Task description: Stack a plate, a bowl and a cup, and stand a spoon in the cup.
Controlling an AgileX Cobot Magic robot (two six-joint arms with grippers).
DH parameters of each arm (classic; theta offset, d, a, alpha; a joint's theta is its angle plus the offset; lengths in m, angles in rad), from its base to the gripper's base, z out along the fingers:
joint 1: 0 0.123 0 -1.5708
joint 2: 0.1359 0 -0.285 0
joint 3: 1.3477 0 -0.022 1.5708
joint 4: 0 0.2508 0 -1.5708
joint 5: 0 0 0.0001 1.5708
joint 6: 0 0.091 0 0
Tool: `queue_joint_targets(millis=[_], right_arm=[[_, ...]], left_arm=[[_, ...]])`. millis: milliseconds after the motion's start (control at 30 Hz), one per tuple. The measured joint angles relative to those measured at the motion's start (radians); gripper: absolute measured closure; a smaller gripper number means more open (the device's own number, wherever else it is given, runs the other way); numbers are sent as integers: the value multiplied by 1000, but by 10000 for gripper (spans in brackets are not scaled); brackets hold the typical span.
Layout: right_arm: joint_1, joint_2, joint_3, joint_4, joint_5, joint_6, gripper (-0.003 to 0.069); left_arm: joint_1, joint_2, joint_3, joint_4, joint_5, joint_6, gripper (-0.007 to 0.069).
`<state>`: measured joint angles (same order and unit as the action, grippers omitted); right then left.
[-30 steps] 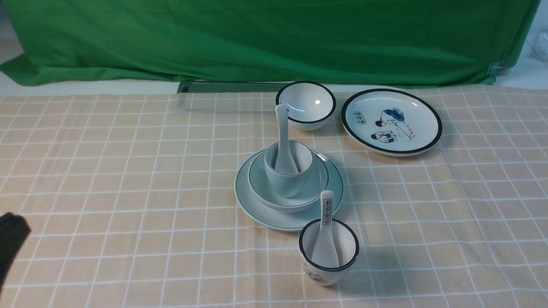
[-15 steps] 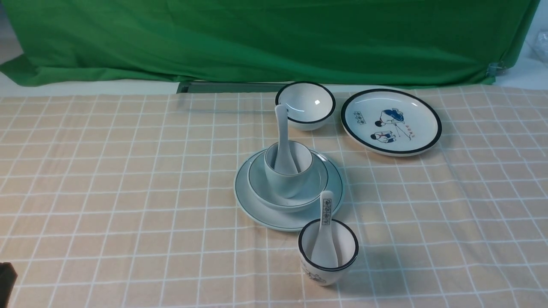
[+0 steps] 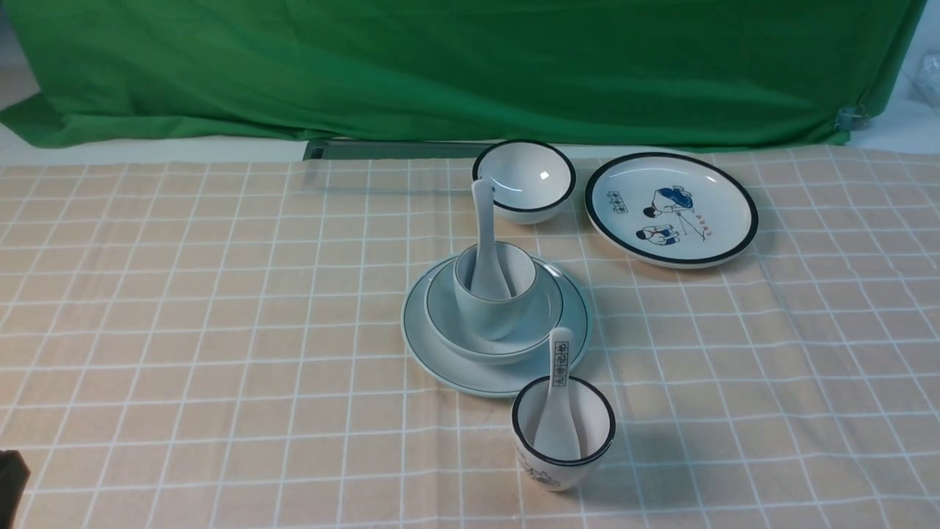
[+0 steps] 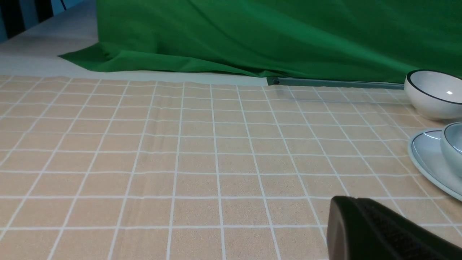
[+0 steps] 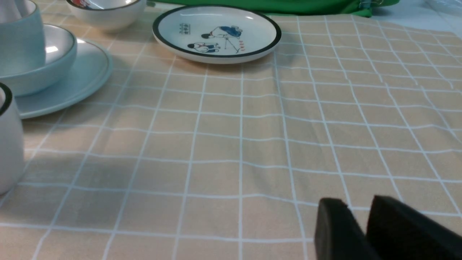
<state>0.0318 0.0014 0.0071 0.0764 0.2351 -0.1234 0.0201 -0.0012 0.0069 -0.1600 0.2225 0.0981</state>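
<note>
At mid-table the pale plate (image 3: 440, 364) carries the wide shallow bowl (image 3: 549, 314), and the plain cup (image 3: 490, 314) sits in that bowl. The plain white spoon (image 3: 483, 220) stands in the cup with its handle up and leaning away. My left gripper (image 3: 10, 476) shows only as a dark tip at the near left corner, far from the stack; in the left wrist view it (image 4: 342, 207) is shut and empty. In the right wrist view my right gripper (image 5: 356, 205) hovers low over bare cloth, open by a narrow gap with nothing in it. It does not show in the front view.
A black-rimmed cup (image 3: 564, 435) holding a spoon with printed characters (image 3: 559, 389) stands just in front of the stack. Behind are a black-rimmed bowl (image 3: 524, 180) and a cartoon plate (image 3: 670, 208). A green cloth (image 3: 455, 66) hangs at the back.
My left gripper has drawn back toward the near left corner, with less of it showing than a second ago. The stacked dishes have not moved.
</note>
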Motion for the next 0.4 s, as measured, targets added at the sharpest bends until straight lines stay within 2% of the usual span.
queue_joint_targets(millis=[400], right_arm=[[0,0,0,0,-3,0,443]], left_arm=[[0,0,0,-1,0,6,621]])
